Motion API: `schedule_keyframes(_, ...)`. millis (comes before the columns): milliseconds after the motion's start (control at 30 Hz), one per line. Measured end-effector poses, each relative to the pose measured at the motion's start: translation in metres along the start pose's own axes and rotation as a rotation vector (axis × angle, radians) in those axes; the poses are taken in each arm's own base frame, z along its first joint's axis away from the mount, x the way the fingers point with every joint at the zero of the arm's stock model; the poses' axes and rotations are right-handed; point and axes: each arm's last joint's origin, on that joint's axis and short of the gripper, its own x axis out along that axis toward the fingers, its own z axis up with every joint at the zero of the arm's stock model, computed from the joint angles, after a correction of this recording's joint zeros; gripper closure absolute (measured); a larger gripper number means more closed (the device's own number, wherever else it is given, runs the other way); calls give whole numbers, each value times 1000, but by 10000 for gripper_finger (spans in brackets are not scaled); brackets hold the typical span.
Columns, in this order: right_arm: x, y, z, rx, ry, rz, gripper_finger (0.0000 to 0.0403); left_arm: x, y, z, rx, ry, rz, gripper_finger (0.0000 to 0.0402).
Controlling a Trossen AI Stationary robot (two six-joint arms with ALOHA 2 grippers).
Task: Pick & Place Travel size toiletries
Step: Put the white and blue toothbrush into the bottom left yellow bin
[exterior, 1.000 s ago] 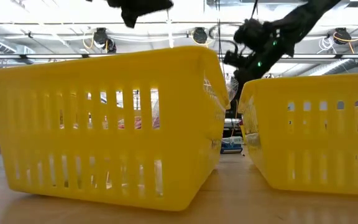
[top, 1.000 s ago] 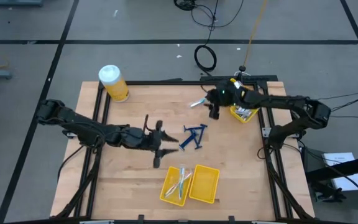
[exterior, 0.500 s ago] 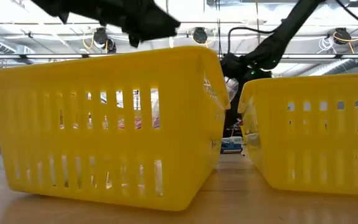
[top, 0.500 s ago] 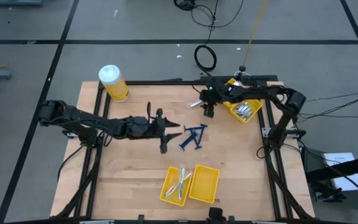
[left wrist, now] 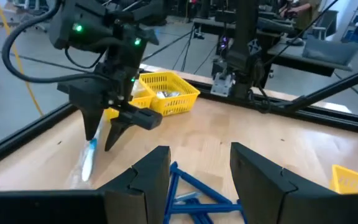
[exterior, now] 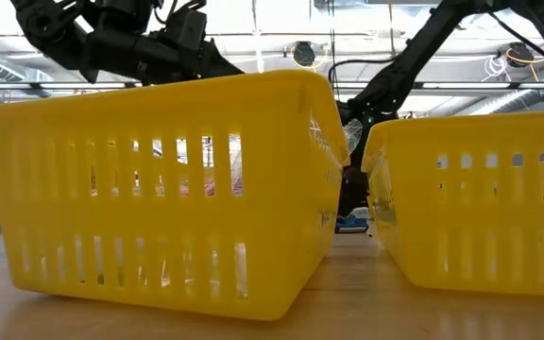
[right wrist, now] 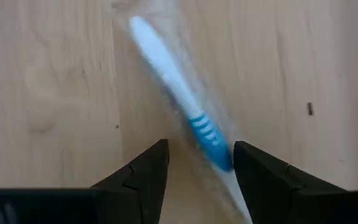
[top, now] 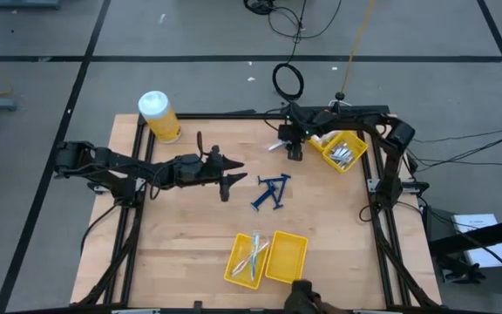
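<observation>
A white and light-blue stick in a clear wrapper (right wrist: 173,81) lies flat on the wood near the far edge (top: 276,144). My right gripper (right wrist: 197,152) hangs over it, open, fingers pointing down on either side of its blue end (left wrist: 104,134). I see no touch. Dark blue razors (top: 271,192) lie in a loose heap mid-table. My left gripper (top: 232,181) is open just left of them, and they show past its fingers (left wrist: 194,193).
Two yellow bins sit side by side near the near edge, with sticks in the left one. A small yellow bin (top: 342,150) of silvery pieces is by the right gripper. A yellow jar with a white lid (top: 159,116) stands at the far left corner.
My left gripper has moved toward the far edge and turned, and now lies level beside the razors. My right gripper has shifted a little toward the left edge and come down over the wrapped stick. Nothing on the table has moved.
</observation>
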Motion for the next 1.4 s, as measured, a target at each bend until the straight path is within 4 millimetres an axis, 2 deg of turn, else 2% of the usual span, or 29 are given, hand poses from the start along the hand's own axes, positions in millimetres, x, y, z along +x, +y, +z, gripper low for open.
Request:
schedule_keyframes(233, 13, -6, -12, 43, 44, 49, 256, 0, 0, -2, 3, 25, 4, 238)
schedule_keyframes(533, 15, 8, -5, -29, 48, 70, 385, -1, 2, -12, -10, 118, 19, 238)
schedule_keyframes(633, 15, 16, 2, -67, 40, 49, 383, -1, 2, -11, -10, 118, 19, 238)
schedule_keyframes(767, 2, 26, 16, -118, -12, -4, 382, -1, 2, -11, -11, 118, 19, 238)
schedule_keyframes(967, -48, 34, 45, -145, -248, -29, 388, -1, 1, -12, -20, 123, 19, 238)
schedule_keyframes(1133, -97, 59, 59, -92, -458, 175, 388, -1, 1, -12, -36, 126, 20, 238)
schedule_keyframes(1267, -131, 100, 57, -104, -574, 394, 388, -2, -2, -14, -33, 142, 11, 238)
schedule_keyframes(1400, -147, 163, 41, -200, -685, 470, 388, -3, -8, -16, -25, 158, -10, 238)
